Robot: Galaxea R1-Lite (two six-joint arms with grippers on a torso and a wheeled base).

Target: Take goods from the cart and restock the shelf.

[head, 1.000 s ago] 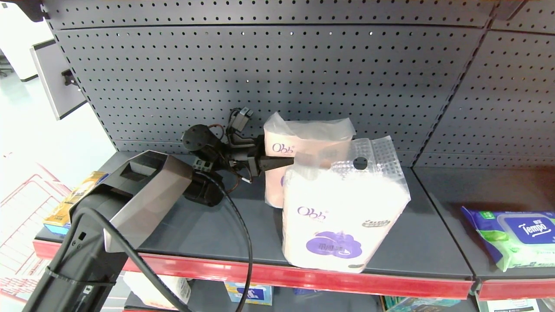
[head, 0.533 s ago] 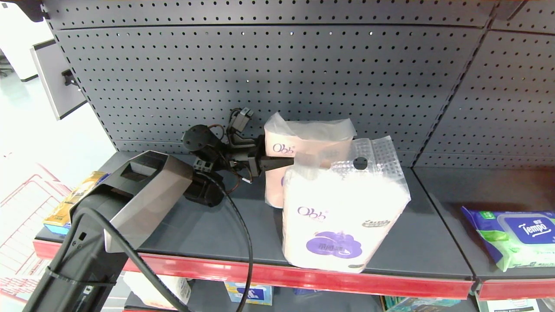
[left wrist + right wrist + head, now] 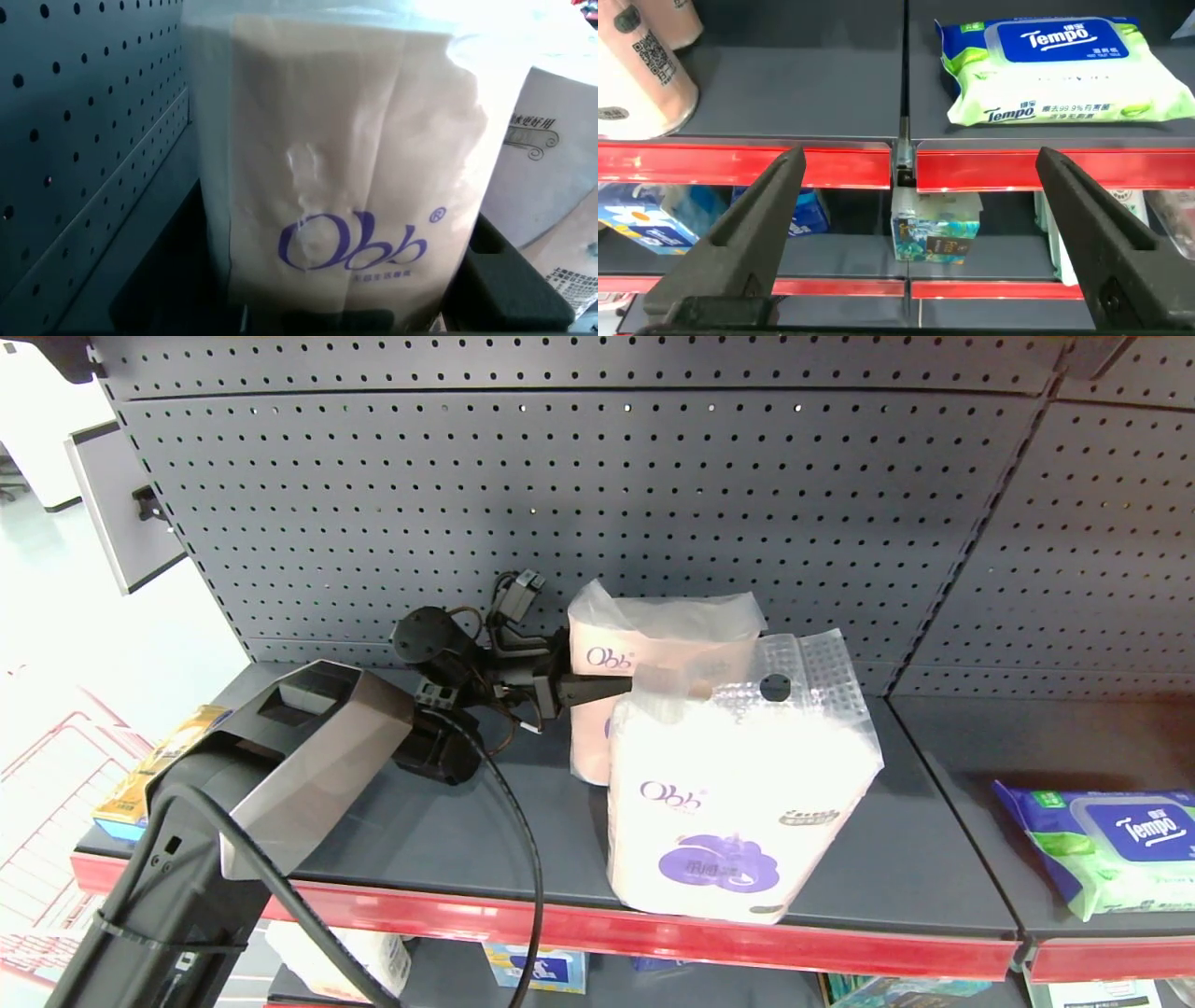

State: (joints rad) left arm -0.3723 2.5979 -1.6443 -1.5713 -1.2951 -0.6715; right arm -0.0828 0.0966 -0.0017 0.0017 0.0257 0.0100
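Left gripper (image 3: 616, 683): reaches across the shelf, right against the side of the rear tissue pack (image 3: 653, 635). I cannot tell whether it clamps the pack or has let it go.
Right gripper (image 3: 920, 154): spread wide with nothing between its fingers, facing the red edge strip (image 3: 747, 161) of the shelf.
Rear tissue pack: stands upright on the shelf (image 3: 448, 831), close to the pegboard wall (image 3: 560, 504). It has a clear wrapper, a pale peach body and purple lettering on its face.
Front tissue pack (image 3: 738, 784): stands upright just in front of the rear one, near the shelf's front edge. It is white, with purple lettering, a purple emblem low down and a punched hanging hole in the top flap.
Wipes pack (image 3: 1102, 845): lies flat in the next bay to the right. Its wrapper is green and white with a blue lid label.
Cart (image 3: 47, 803): red wire, at the far left and below shelf level. A yellow box (image 3: 149, 775) lies beside it on the shelf end.
Lower shelf: small boxes (image 3: 936, 233) stand under the red strip.
Room: grey perforated shelving and a pale glossy floor at the left.
Change: the left arm has barely shifted over the last second, and both tissue packs stand as before.
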